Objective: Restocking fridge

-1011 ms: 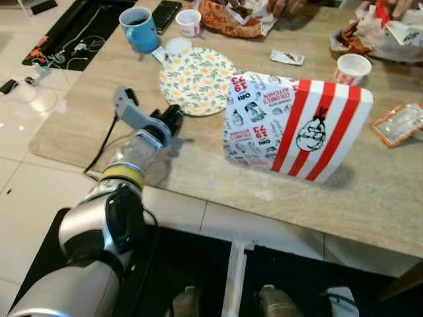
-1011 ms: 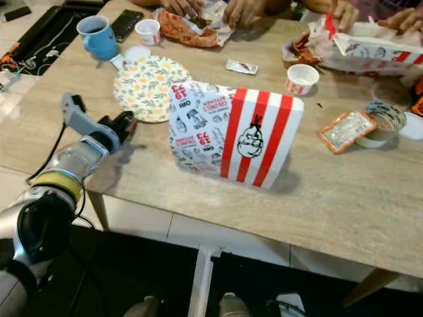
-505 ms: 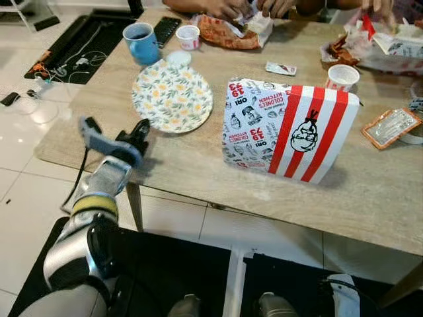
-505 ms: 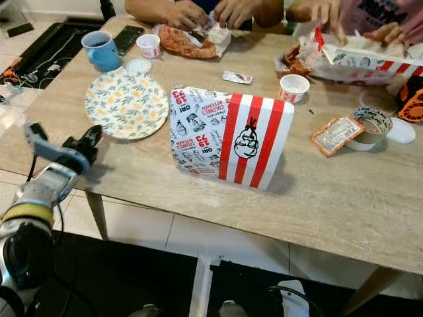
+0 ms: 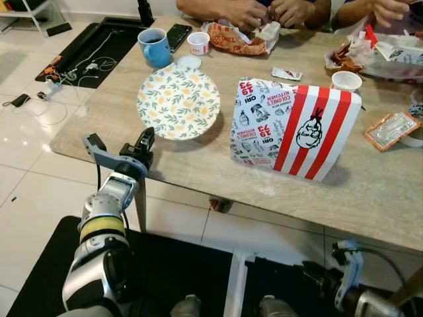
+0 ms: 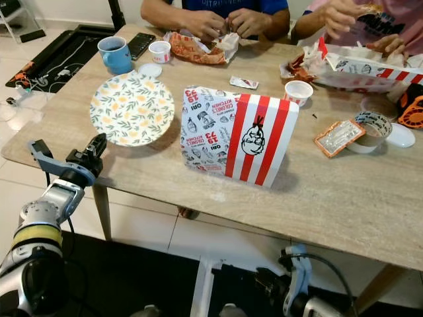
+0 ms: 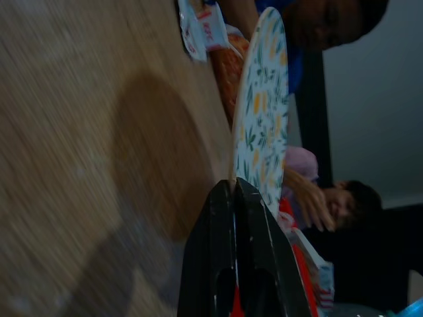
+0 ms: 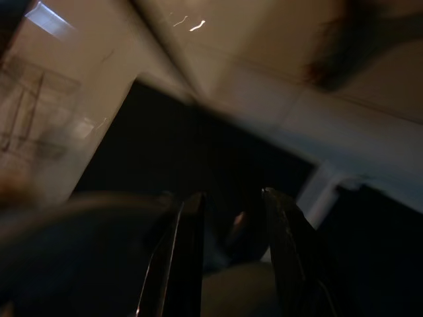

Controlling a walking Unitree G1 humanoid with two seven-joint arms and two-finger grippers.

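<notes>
— Red and white stripes: that's the paper takeaway bag (image 6: 239, 136), standing upright near the middle of the wooden surface (image 6: 370, 191). Where's the left gripper (image 5: 144, 142)?

— At the near edge of the surface, on the robot's left, holding the floral plate (image 6: 132, 107) by its rim. The left wrist view shows its two black fingers (image 7: 261, 257) pressed together, with the plate's rim pinched between the tips.

— And the right gripper (image 8: 231, 224)?

— Low, below the surface's edge on the robot's right, near the floor. In its wrist view the jaws stand apart and hold nothing; that picture is dark and blurred.

— What else lies on the surface?

— A blue mug (image 6: 115, 54) at the far left corner, beyond the plate, with a small white cup (image 6: 159, 51) and a dark phone (image 6: 140, 45) close by. Another small cup (image 6: 298, 92) and a sauce sachet (image 6: 244, 82) sit behind the bag. To the right there's a foil-lidded tub (image 6: 338, 137) leaning against a tape roll (image 6: 372, 129).

— People?

— Hands (image 6: 228, 23) at the far side, busy with food wrappers (image 6: 198, 46) and a striped box (image 6: 360, 68).
</notes>
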